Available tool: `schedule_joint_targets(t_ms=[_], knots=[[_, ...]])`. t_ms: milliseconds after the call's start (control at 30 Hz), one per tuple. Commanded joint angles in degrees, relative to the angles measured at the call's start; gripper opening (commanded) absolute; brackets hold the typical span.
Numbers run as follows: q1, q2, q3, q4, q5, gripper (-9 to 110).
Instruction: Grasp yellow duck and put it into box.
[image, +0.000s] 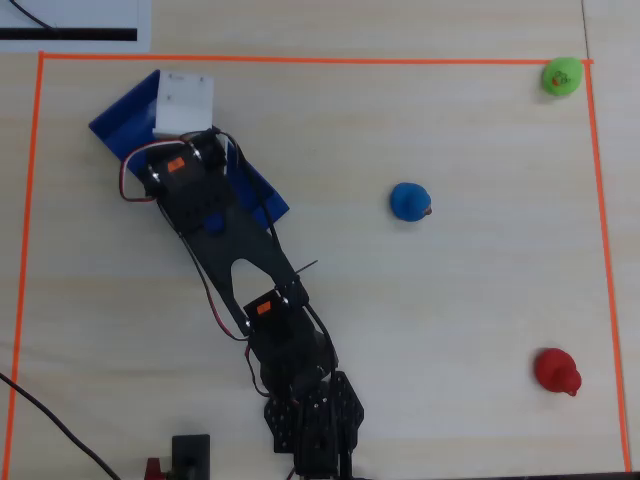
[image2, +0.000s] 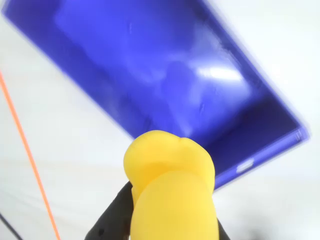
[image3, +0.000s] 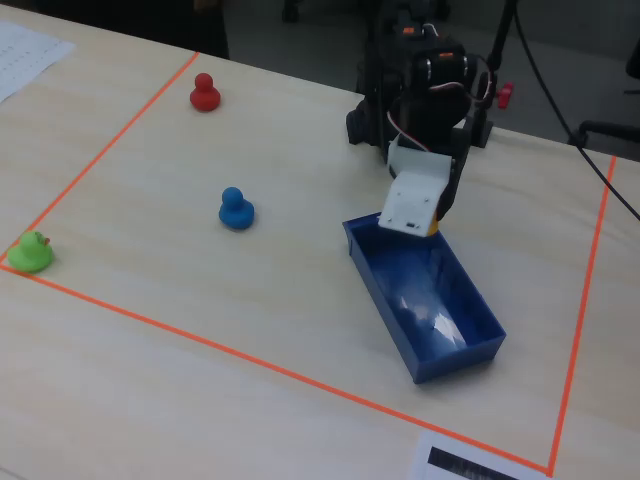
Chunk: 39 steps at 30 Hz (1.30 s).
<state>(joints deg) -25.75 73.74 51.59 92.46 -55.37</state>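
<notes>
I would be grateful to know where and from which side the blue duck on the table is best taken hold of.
Probably by its round body, coming straight down from above. The blue duck stands upright and alone on the bare table, so nothing blocks either flank. The small head on top looks too narrow and rounded for a sure pinch. Note that the hand is now shut on the yellow duck above the box.
</notes>
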Motion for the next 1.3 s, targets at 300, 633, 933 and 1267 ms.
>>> schedule_joint_targets(t_ms=[300, 633, 933, 1267], knots=[[3.3, -11.6, -12.1, -2.7, -1.5, 20], [4.7, -8.4, -10.9, -3.3, -1.7, 31], [13.6, 10.5, 4.9, -7.5, -2.3, 0], [31.4, 65.7, 84.8, -38.2, -23.7, 0]])
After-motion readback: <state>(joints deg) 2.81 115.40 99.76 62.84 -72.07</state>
